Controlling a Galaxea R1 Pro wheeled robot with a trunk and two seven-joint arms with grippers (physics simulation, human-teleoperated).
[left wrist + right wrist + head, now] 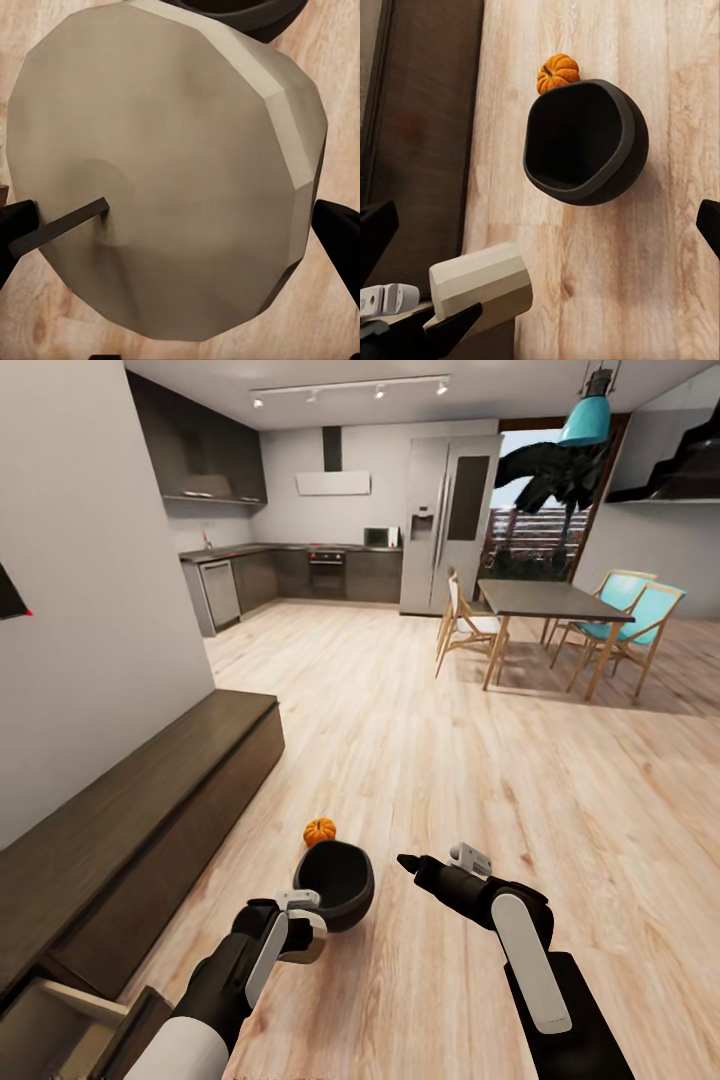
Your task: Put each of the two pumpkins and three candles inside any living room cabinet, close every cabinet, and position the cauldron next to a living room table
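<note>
My left gripper (300, 928) is shut on a cream faceted candle (180, 150) with a dark wick, held just above the floor beside the cauldron. The black cauldron (335, 880) rests on the wooden floor, its mouth tipped toward me. One orange pumpkin (320, 830) lies touching its far rim. The right gripper (408, 863) hovers open and empty to the right of the cauldron. In the right wrist view, the cauldron (585, 142), pumpkin (558, 73) and held candle (480, 289) all show. The long dark cabinet (130, 820) runs along the left wall.
A cabinet drawer (60, 1015) stands pulled open at the near left, pale inside. A dining table (550, 600) with chairs stands at the far right. The kitchen counters (290, 565) and fridge line the back wall. Wooden floor stretches between.
</note>
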